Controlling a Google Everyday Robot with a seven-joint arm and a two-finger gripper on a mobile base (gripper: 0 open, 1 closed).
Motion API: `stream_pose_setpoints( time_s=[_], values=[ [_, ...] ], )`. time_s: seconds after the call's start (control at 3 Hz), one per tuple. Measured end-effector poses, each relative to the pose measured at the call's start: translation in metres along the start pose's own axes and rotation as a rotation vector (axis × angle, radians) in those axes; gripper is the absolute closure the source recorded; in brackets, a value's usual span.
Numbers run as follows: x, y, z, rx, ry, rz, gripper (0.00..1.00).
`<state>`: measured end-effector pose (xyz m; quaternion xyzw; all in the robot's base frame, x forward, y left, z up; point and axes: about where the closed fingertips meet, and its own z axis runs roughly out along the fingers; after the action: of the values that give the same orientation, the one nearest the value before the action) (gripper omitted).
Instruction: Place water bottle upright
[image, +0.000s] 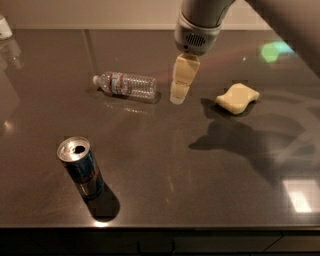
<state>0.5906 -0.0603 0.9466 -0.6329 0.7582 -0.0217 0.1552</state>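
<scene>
The water bottle (127, 86) lies on its side on the dark table (165, 165), left of centre. It is clear and ribbed, with its white cap pointing left and its base pointing right. My gripper (179, 92) hangs down from the grey wrist at the top, just to the right of the bottle's base and well above the table. It holds nothing that I can see and is apart from the bottle.
A dark blue and silver drink can (82, 172) stands upright near the front left. A pale yellow sponge (237, 97) lies to the right of the gripper. A white object (4, 27) sits at the far left corner. The table's front edge runs along the bottom.
</scene>
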Motion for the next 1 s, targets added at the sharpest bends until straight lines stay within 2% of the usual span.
stream_pose_setpoints(
  time_s=[0.33, 1.0],
  values=[
    [-0.040, -0.024, 0.027, -0.018, -0.023, 0.016, 0.00],
    [-0.068, -0.043, 0.054, -0.012, -0.021, 0.007, 0.00]
  ],
)
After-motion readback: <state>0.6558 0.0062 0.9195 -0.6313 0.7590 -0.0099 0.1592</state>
